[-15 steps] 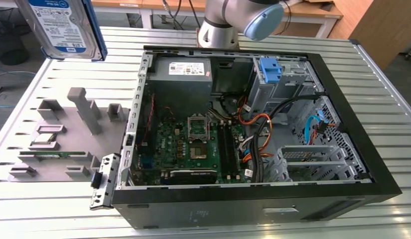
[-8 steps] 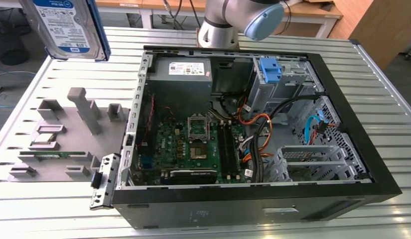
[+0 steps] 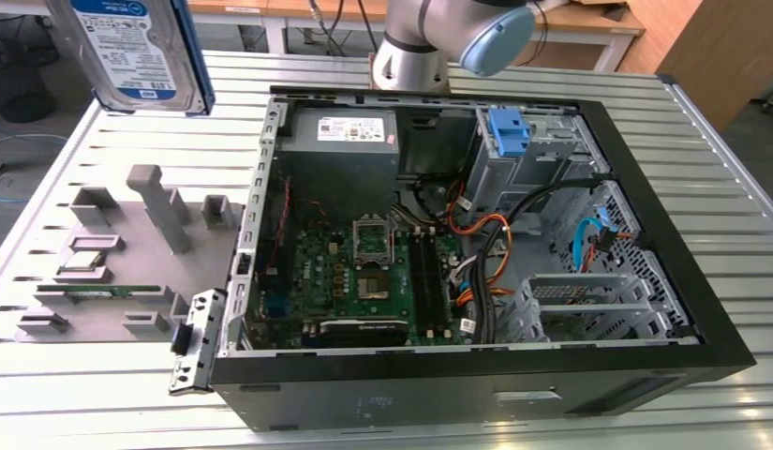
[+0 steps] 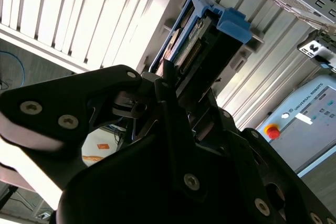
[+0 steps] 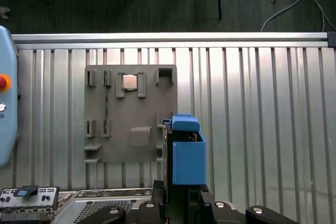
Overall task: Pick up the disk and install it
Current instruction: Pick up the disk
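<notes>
The ribbed metal tabletop (image 3: 111, 412) carries a black open computer case (image 3: 486, 375) lying on its side, with the grey robot arm (image 3: 418, 47) standing at the far edge. Beside the case, toward the exterior view's left, lies a flat grey fixture plate (image 3: 142, 272) holding a small square chip (image 5: 129, 81). The disk (image 3: 136, 47), a flat rectangular silver hard drive with a white-and-blue label in a blue plastic carrier frame, hangs in the air well above the plate and clear of the case. In the first wrist view, the disk (image 5: 188, 158) stands on edge over the plate's border. The black jaws are clamped on the upper end of the disk (image 4: 202, 35), pressing its flat faces, as the second wrist view shows. The drive is likely dense and fully stiff, its metal faces slippery and its circuit side delicate. A firm hold across the flats or on the plastic frame suits it best, away from the connector edge.
</notes>
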`<state>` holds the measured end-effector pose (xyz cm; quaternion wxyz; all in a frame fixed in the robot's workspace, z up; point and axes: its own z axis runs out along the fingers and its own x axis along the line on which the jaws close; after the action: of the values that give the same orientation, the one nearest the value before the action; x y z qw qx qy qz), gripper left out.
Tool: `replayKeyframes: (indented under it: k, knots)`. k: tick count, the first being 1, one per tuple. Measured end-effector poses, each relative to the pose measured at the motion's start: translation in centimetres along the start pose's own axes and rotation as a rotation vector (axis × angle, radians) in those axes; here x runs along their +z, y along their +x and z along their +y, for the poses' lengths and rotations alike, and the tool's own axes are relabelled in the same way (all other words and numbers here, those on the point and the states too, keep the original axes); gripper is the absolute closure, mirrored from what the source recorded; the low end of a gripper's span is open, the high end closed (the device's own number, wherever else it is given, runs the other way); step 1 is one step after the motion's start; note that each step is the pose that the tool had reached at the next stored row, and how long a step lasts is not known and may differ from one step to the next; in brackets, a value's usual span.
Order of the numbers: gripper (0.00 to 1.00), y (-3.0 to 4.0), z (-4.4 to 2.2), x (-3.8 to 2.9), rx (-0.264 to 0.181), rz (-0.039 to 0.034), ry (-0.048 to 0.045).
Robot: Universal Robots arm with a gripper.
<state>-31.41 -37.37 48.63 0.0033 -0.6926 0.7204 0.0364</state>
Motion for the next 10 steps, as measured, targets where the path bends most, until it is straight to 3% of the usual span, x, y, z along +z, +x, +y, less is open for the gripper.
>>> replayKeyframes:
  k: [10]
  knots:
    - [0.65,-0.02,-0.55,-0.02,0.0,0.0,0.0001]
